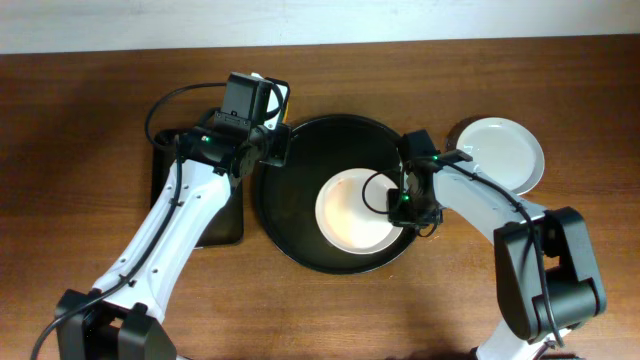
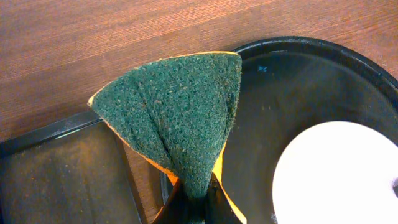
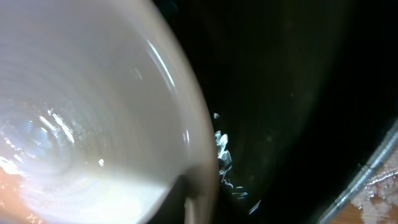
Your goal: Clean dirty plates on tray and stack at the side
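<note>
A white plate (image 1: pixel 352 212) lies in the right half of the large round black tray (image 1: pixel 325 145). My right gripper (image 1: pixel 405 205) is shut on the plate's right rim; in the right wrist view the plate (image 3: pixel 93 112) fills the left side, with a finger (image 3: pixel 200 200) over its edge and the tray's dark floor (image 3: pixel 298 93) beside it. My left gripper (image 1: pixel 270 105) is shut on a green and orange scouring sponge (image 2: pixel 180 118) over the tray's far left rim (image 2: pixel 292 46). Its jaws (image 2: pixel 196 208) pinch the sponge's lower end. Part of the plate (image 2: pixel 342 174) shows there too.
A white plate (image 1: pixel 502 152) lies on the wooden table right of the tray, with what looks like another plate's edge under it. A smaller rectangular black tray (image 1: pixel 215 215) lies left of the round tray, under my left arm, and also shows in the left wrist view (image 2: pixel 62 168).
</note>
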